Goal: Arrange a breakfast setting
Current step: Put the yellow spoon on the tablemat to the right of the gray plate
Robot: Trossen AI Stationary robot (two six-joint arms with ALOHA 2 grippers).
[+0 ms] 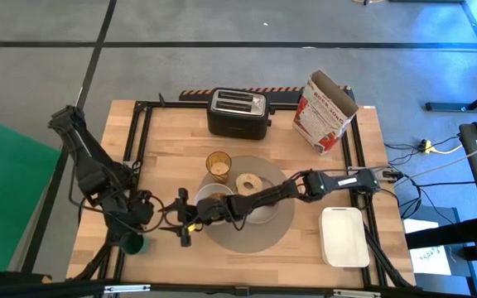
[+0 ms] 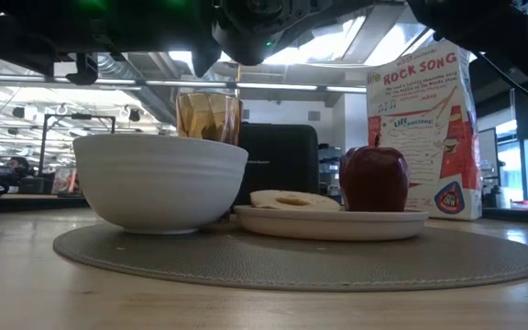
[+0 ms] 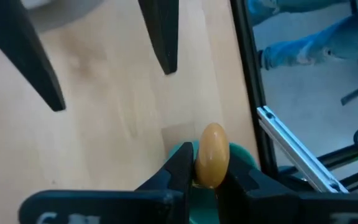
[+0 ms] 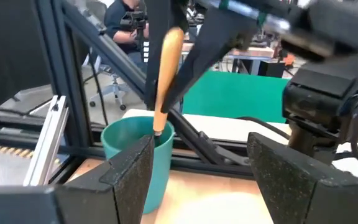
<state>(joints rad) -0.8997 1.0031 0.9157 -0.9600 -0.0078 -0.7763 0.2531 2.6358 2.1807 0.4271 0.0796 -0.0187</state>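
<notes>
While clamped on the orange-handled spoon [image 3: 212, 154], left gripper [image 3: 207, 177] above green cup [image 4: 135, 155]; right gripper [image 4: 194, 165] agape.

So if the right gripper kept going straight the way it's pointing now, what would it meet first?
Most likely the green cup, which sits dead ahead of the open right gripper. The orange-handled spoon stands in it, pinched by the left gripper. How far off the cup is remains unclear.

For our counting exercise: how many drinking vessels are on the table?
2. The amber tumbler stands at the placemat's far edge, behind the bowl; the green cup sits near the table's front-left corner, holding the spoon.
</notes>
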